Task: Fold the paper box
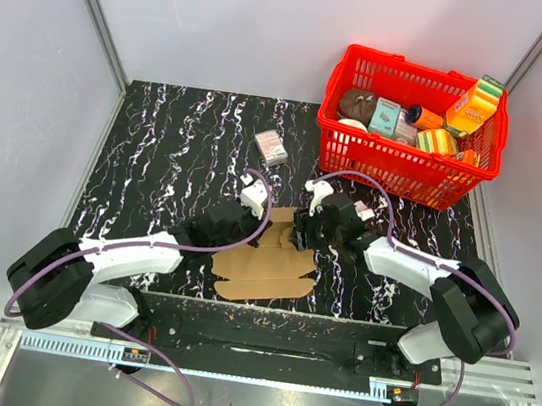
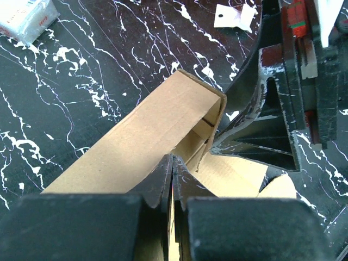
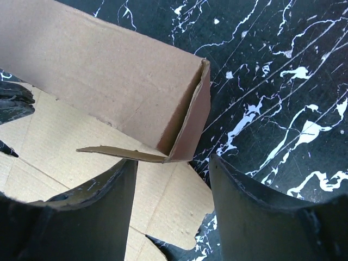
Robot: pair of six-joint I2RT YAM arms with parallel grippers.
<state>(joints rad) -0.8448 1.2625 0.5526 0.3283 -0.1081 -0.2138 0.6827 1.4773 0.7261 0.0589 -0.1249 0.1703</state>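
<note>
The paper box (image 1: 267, 268) is plain brown cardboard lying partly flat near the table's front middle, with one long panel folded up into a slim wall (image 2: 141, 125). My left gripper (image 2: 173, 160) is shut on a thin edge of that cardboard, seen in the top view at the sheet's left end (image 1: 259, 234). My right gripper (image 3: 174, 182) stands open at the raised panel's end corner (image 3: 187, 119), one finger (image 3: 98, 217) over the flat sheet, the other (image 3: 261, 212) over the table. A small flap sticks out just above the gap. The right gripper is at the sheet's top right (image 1: 299, 235).
A red basket (image 1: 395, 180) of printed grocery packs stands at the back right. A small white-and-pink carton (image 1: 271, 146) lies behind the arms, also in the left wrist view (image 2: 24, 19). The table top is black marble pattern (image 1: 166, 158); grey walls close it in.
</note>
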